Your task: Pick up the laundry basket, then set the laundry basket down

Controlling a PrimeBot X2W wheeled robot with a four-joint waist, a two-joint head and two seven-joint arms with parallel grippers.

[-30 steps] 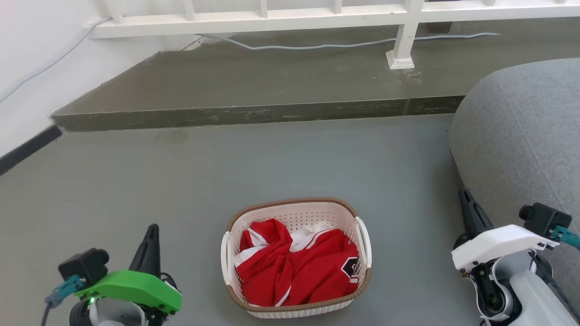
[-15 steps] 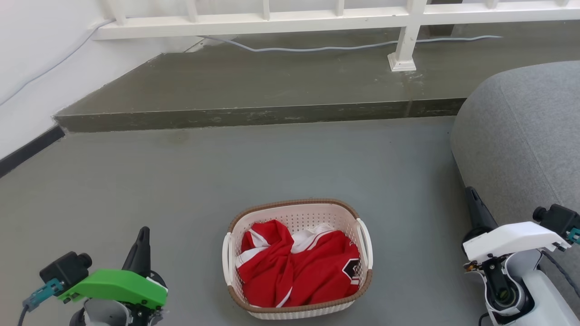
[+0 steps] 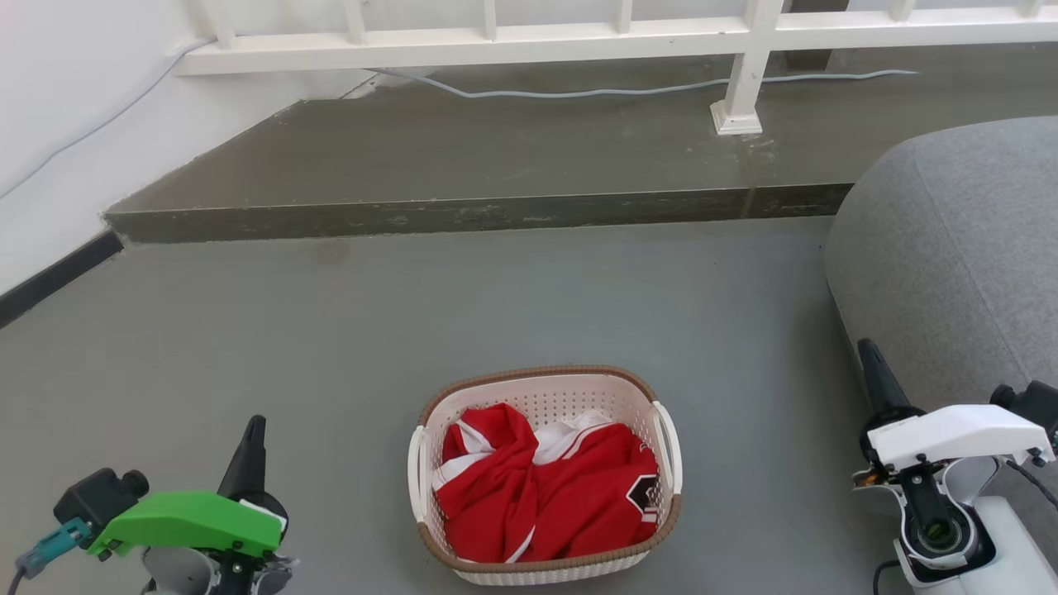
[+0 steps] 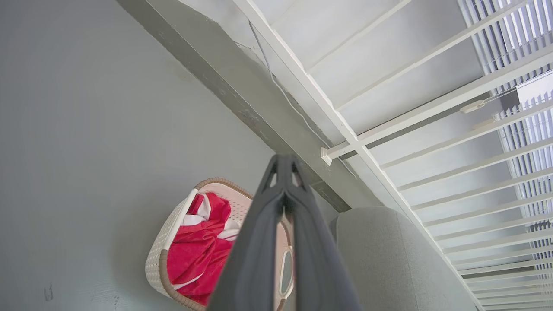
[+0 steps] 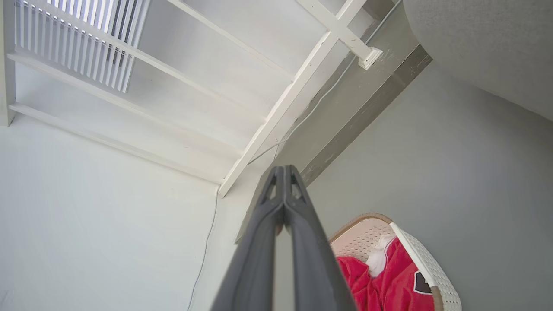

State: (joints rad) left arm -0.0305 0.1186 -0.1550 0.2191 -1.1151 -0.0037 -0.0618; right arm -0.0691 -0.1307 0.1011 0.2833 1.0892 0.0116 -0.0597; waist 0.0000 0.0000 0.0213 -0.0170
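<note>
Basket (image 3: 541, 369) was seen at lower centre of head view, upright on grey floor (image 3: 372, 330). A red garment (image 3: 537, 496) with white trim was bunched inside it. White loop handles (image 3: 413, 475) were seen on its left and right sides, neither gripped.

Left gripper (image 3: 251, 426) was placed at lower left, well apart from basket. Its fingers were pressed together and nothing was held. Right gripper (image 3: 867, 349) was placed at lower right, next to grey cushion (image 3: 950, 248); whether they touched could not be told. Its fingers were clenched too, with nothing between them.

In left wrist view the closed fingers were shown rising from bottom centre, with basket partly hidden behind them at lower centre. In right wrist view basket was caught in lower right corner, beside the closed fingers.

A raised step (image 3: 463, 211) was seen across upper middle of head view, a white railing (image 3: 496, 33) along top edge, and a pale cable (image 3: 579, 89) laid on the step.
</note>
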